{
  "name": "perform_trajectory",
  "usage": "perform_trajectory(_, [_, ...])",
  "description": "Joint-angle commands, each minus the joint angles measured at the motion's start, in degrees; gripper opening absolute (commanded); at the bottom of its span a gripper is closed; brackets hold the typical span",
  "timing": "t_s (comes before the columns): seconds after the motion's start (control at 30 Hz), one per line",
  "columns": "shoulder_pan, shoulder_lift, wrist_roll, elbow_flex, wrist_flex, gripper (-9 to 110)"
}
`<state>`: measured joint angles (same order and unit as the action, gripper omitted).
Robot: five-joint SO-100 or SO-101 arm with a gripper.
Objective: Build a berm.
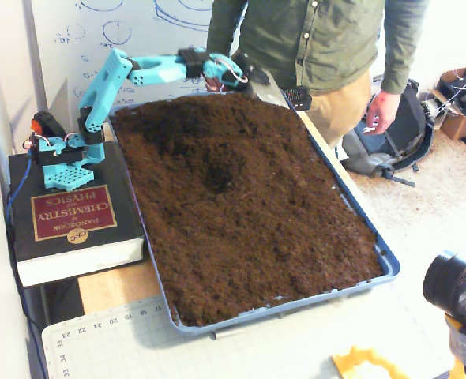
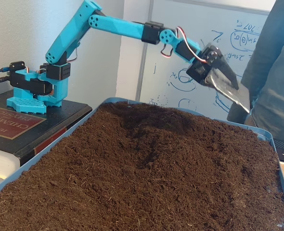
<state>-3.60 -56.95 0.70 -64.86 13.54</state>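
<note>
While my gripper hangs above the tray's one-o'clock corner, I can't tell its finger spread. Soil shows a dark hollow toward eleven o'clock.

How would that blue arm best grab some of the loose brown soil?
Probably not by pinching: the loose dark brown soil is crumbly, with no edge to grip. The pincer, raised over the far end of the blue tray, carries a flat silvery blade, so coming from above, tip down, into the flat surface and scooping looks best.
</note>
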Motion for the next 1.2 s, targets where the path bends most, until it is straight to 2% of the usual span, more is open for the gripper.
perform_trajectory(0.0, [3.08, -0.79, -3.96, 1.49, -2.46, 1])
perform_trajectory(0.4, [6.33, 9.58, -12.66, 0.88, -2.46, 1])
perform_trajectory(1.17, [6.06, 21.18, -12.92, -1.76, -1.67, 1])
